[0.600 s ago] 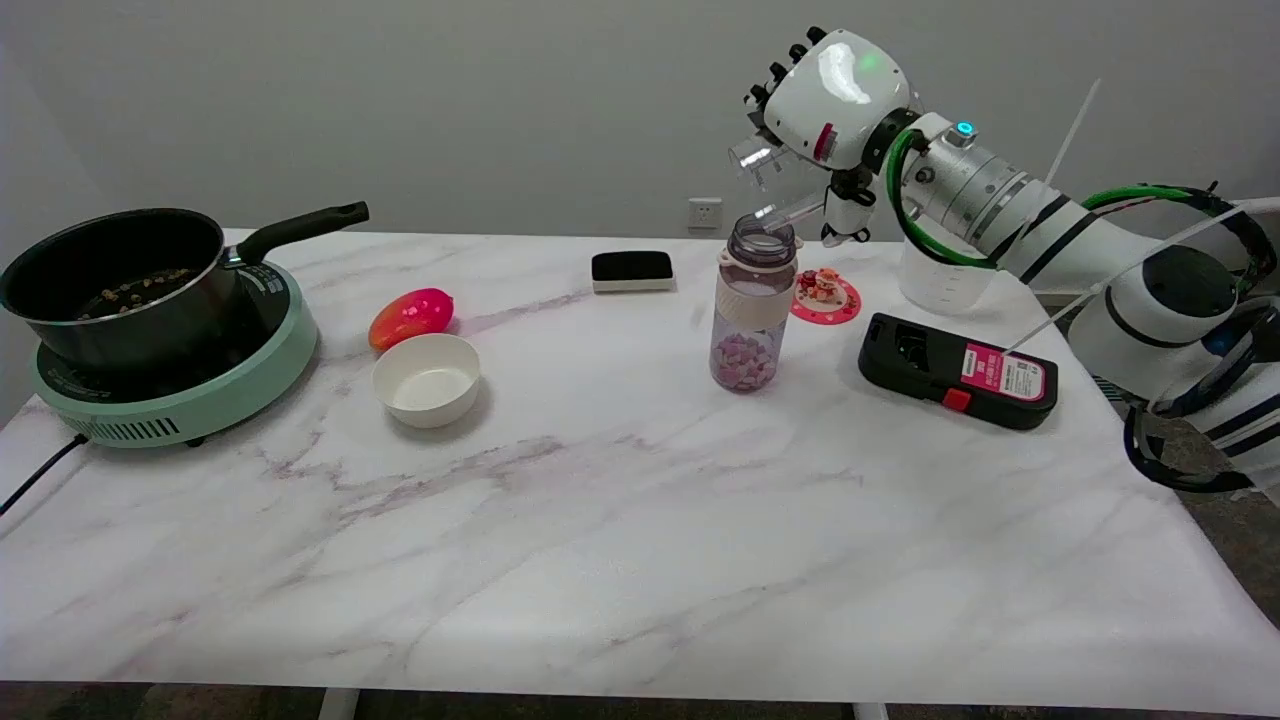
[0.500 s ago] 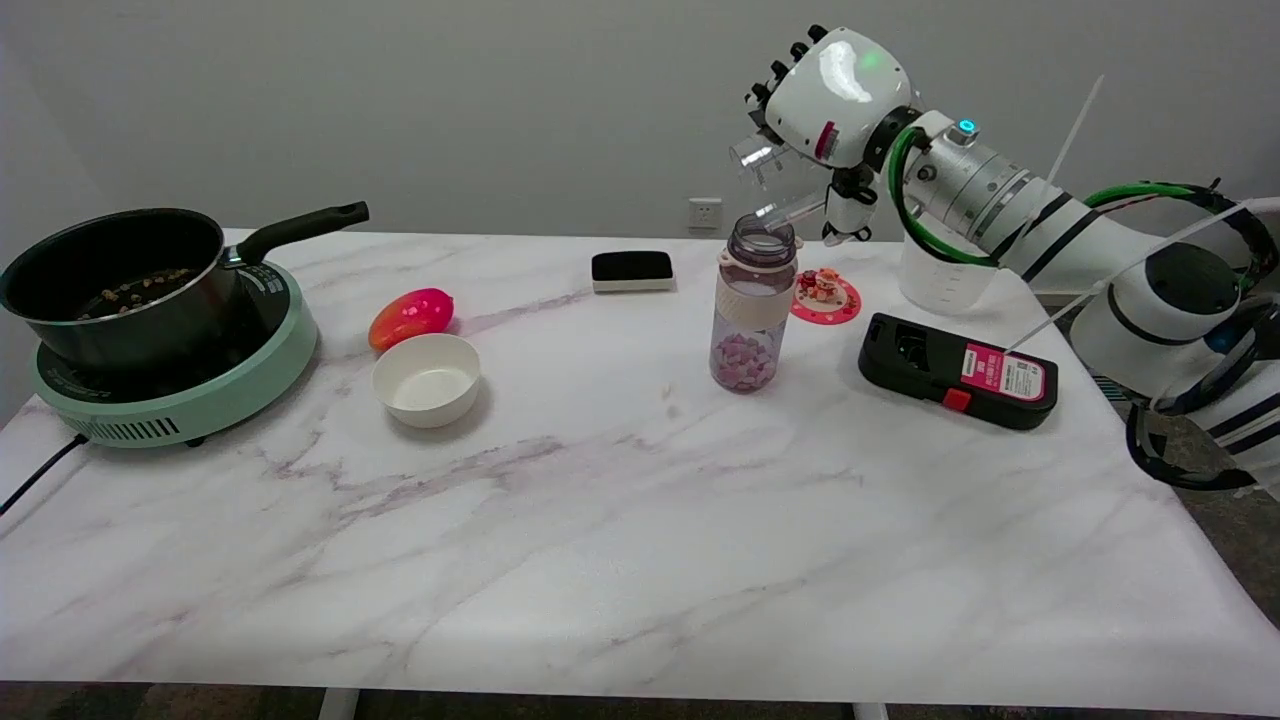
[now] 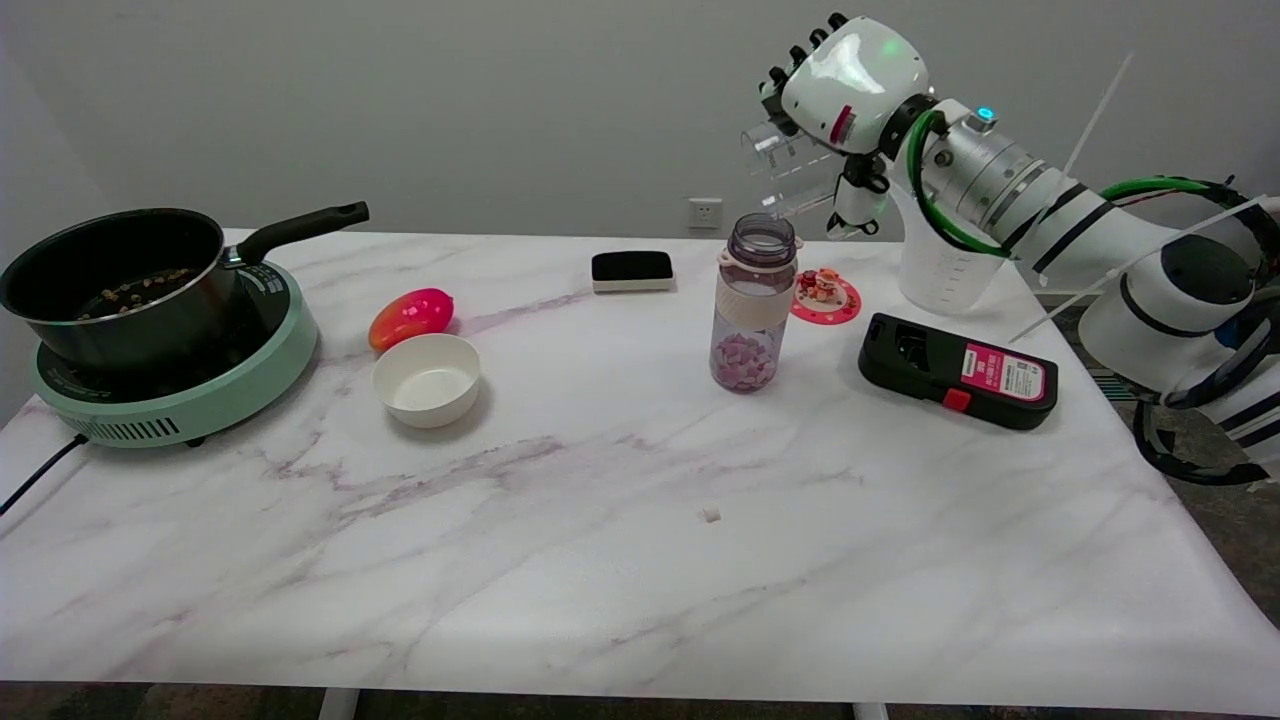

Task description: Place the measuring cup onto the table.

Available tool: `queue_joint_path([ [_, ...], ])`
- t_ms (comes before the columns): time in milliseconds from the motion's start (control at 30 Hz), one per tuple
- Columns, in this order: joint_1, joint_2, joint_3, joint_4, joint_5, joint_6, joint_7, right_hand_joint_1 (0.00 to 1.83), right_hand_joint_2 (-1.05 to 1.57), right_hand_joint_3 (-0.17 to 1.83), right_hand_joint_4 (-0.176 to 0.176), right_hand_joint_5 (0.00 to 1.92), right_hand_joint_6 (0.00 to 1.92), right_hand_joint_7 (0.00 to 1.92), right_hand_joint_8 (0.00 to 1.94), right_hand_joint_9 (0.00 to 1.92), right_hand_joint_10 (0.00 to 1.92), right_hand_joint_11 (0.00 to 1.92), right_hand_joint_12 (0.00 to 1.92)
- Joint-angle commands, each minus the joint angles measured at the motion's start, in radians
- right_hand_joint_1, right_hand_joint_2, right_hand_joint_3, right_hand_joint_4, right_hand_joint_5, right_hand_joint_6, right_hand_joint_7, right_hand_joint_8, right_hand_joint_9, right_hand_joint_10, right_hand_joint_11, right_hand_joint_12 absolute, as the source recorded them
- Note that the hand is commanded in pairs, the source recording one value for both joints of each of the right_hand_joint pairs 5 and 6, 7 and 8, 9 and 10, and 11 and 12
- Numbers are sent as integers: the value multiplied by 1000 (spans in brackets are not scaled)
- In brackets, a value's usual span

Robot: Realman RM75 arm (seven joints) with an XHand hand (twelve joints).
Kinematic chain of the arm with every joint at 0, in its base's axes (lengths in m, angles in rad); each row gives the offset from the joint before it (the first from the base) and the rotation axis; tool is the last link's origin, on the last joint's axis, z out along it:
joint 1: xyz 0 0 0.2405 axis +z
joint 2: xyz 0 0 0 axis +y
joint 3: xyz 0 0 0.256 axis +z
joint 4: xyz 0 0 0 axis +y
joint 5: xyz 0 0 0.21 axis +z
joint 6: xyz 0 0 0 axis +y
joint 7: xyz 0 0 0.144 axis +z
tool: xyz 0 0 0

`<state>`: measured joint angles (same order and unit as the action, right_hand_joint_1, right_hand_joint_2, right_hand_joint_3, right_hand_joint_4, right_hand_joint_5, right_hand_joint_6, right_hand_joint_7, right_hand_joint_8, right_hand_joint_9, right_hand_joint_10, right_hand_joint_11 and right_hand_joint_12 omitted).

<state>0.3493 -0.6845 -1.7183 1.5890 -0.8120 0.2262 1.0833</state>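
One clear plastic measuring cup (image 3: 788, 168) tipped sideways in my right robot hand (image 3: 845, 85), fingers wrapped round it, high over the marble bench (image 3: 620, 560) | risk: descending could clip the open bottle (image 3: 754, 303) below, toppling it

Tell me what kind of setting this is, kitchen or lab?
Likely a lab bench staged as a kitchen: a white marble-patterned table against a bare grey wall, a black saucepan on a mint-green induction cooker, and a white robot hand holding a clear plastic measuring cup.
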Motion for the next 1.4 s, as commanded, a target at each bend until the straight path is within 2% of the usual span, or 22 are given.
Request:
queue_joint_path([
  [33,-128,-1,172,22,517,-128,10,1185,1571,334,0,1920,1920,1920,1920,1704,1704,1416,1416],
  [133,-217,-31,264,43,620,-139,10,1187,1571,253,0,1920,1920,1920,1920,1784,1784,1542,1542],
  [367,-372,-191,459,106,762,-158,9,1202,1571,249,0,1920,1920,1920,1920,1810,1810,1580,1580],
  [667,-501,-339,539,94,1006,-46,-29,1200,1571,248,0,1920,1920,1920,1920,1822,1822,1601,1601],
  [967,-616,-406,505,64,1240,130,-68,1196,1571,242,0,1920,1920,1920,1920,1830,1830,1609,1609],
  [1300,-655,-427,322,-59,1475,387,-69,1198,1571,233,0,1920,1920,1920,1920,1832,1832,1614,1614],
  [1400,-654,-425,275,-81,1498,419,-69,1199,1571,237,0,1920,1920,1920,1920,1830,1830,1612,1612],
])
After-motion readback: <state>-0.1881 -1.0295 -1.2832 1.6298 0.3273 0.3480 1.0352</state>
